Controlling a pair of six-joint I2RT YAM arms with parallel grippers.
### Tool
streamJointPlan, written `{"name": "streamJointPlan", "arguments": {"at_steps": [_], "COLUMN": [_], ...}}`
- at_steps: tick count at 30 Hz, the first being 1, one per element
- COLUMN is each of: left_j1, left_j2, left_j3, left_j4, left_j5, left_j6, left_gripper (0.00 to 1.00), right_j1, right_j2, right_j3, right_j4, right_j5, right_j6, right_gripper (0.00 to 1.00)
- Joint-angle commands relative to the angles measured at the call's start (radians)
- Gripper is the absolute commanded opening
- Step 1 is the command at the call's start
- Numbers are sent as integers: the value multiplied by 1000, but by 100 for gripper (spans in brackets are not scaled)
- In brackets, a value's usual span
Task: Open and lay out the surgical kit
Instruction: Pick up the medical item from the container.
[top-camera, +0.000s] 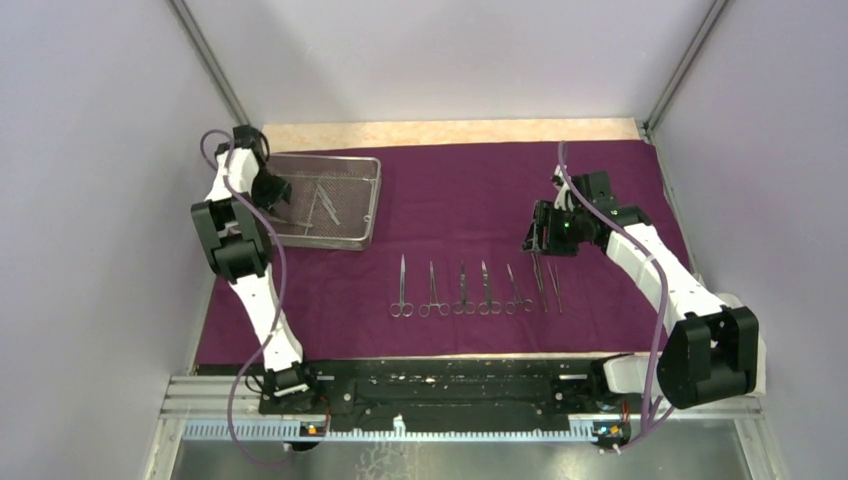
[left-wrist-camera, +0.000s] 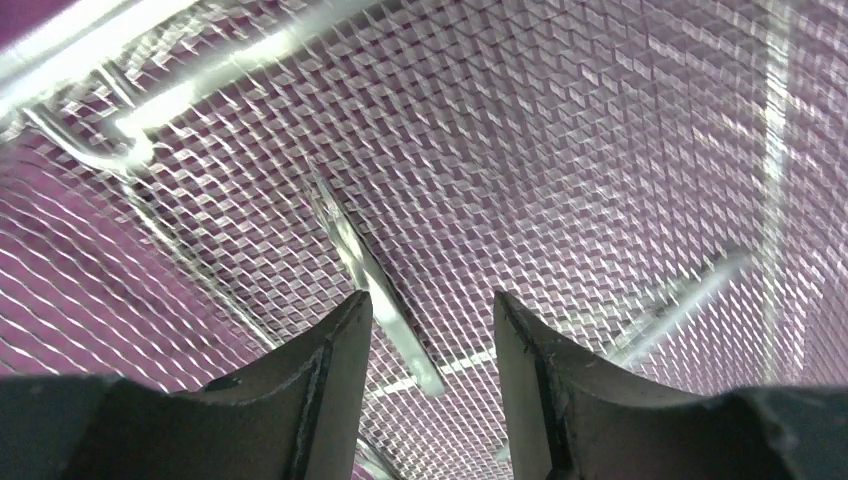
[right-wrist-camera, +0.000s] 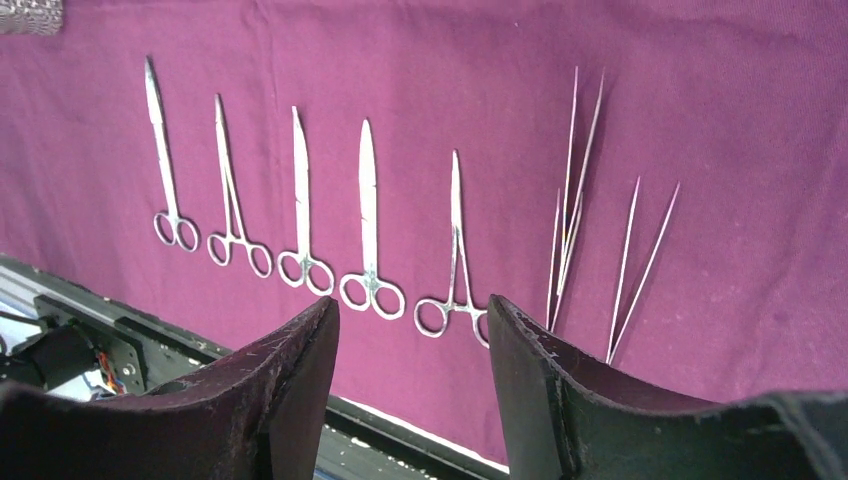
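1. From above, the instruments (top-camera: 325, 205) inside the tray (top-camera: 330, 158) are too small to count or name.
2. The left wrist camera blurs the steel instrument (left-wrist-camera: 365, 270) on the mesh; its kind is unclear.
3. The right wrist view's top-left edge cuts the tray (right-wrist-camera: 30, 15) to a corner.
4. A finger (right-wrist-camera: 560, 400) of the right gripper (right-wrist-camera: 412, 312) overlaps one ring of the nearest clamp (right-wrist-camera: 455, 240).

The wrap (top-camera: 480, 190) is matt purple cloth, the tray (top-camera: 350, 185) shiny metal wire mesh, the instruments (right-wrist-camera: 368, 200) polished steel.
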Motion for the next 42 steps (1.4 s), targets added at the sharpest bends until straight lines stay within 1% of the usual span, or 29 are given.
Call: {"name": "streamJointPlan", "arguments": {"at_steps": [1, 3, 5, 6, 8, 10, 13, 16, 18, 21, 23, 25, 26, 29, 30, 33, 36, 38, 41, 42], "left_j1": [-30, -23, -20, -19, -19, -19, -18, -11, -10, -5, 1, 1, 1, 2, 2, 3, 2, 2, 2, 2], "left_j2": [-214, -252, -250, -235, -193, -147, -73, -22, -11, 10, 13, 3, 0, 7, 5, -30, -82, -122, -190, -217], "left_j3": [-167, -233, -238, -216, -165, -103, -23, 18, 11, 7, 1, -23, -28, -3, 9, 17, 14, 9, -1, -8], "left_j4": [238, 221, 182, 145, 87, 25, -67, -76, 0, 18, -13, 5, 16, 1, -15, -23, -3, 10, 43, 53], "left_j5": [96, 83, 68, 55, 55, 11, -52, -57, -58, -51, -57, -71, -74, -66, -62, -60, -23, 28, 155, 194], "left_j6": [43, -6, -19, -24, -4, -4, -55, -79, -60, -81, -121, -128, -126, -130, -133, -126, -114, -102, -87, -89], "left_gripper": [55, 54, 56, 59, 60, 63, 61, 58, 56, 50, 48, 45, 40, 19, 16, 10, 8, 4, 0, 0], "right_j1": [-7, -6, -8, -7, -7, -7, -7, -7, -7, -7, -7, -7, -7, -7, -7, -7, -7, -7, -7, -7], "right_j2": [-29, -25, -24, -22, -20, -19, -19, -13, -10, -6, -6, -12, -14, -14, -15, -24, -34, -40, -47, -50], "right_j3": [-1, 10, 21, 22, 26, 28, 37, 63, 76, 98, 111, 113, 113, 126, 132, 139, 139, 145, 168, 176], "right_j4": [69, 69, 67, 67, 60, 55, 43, 22, 10, -13, -30, -36, -36, -52, -57, -62, -62, -65, -84, -88], "right_j5": [-40, -44, -40, -40, -42, -42, -42, -32, -29, -19, -8, -4, -4, 2, 6, 11, 12, 24, 36, 35], "right_j6": [36, 35, 29, 25, 18, 15, 7, -6, -13, -25, -31, -32, -31, -38, -42, -44, -50, -65, -80, -82], "right_gripper": [56, 56, 56, 56, 56, 56, 56, 55, 56, 56, 56, 56, 56, 56, 56, 56, 56, 56, 56, 56]}}
